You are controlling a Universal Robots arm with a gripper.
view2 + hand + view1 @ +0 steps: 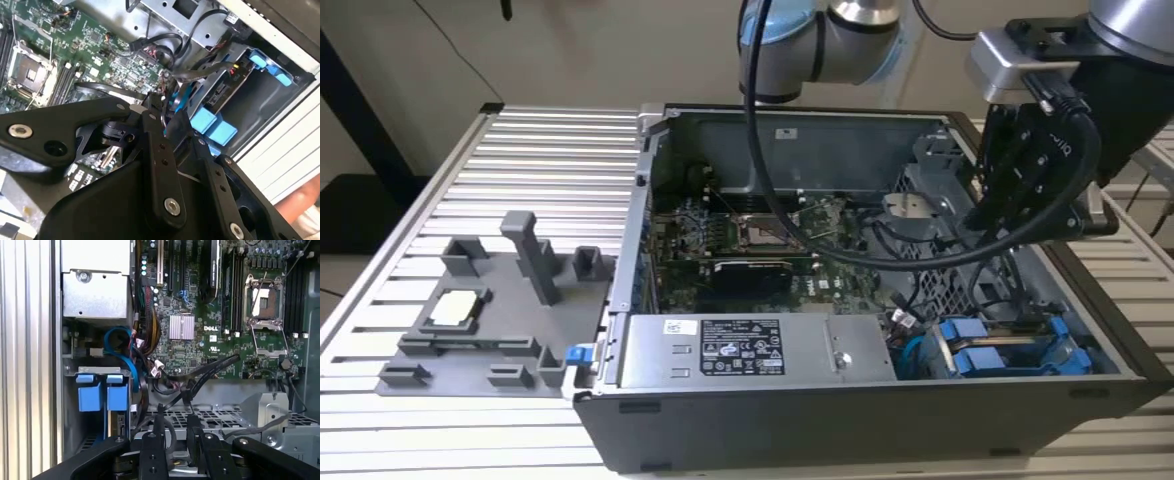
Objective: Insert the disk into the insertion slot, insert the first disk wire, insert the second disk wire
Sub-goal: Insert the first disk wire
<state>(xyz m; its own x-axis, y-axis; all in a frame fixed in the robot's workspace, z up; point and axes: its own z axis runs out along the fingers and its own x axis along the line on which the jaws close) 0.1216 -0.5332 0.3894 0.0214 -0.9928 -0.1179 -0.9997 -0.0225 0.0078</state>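
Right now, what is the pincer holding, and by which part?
Cannot tell; the pincer hovers by black wires, apart from the disk.

I'm on the exterior view now, set high and back a little, looking steeply down into the open computer case point(854, 420) on the slatted desk point(520, 160), with the whole scene in frame. Both wrist views ride the arm, close over the case interior and turned differently from each other. They share the motherboard point(200, 355) point(100, 55) and the blue carrier tabs point(100, 392) point(212, 125).
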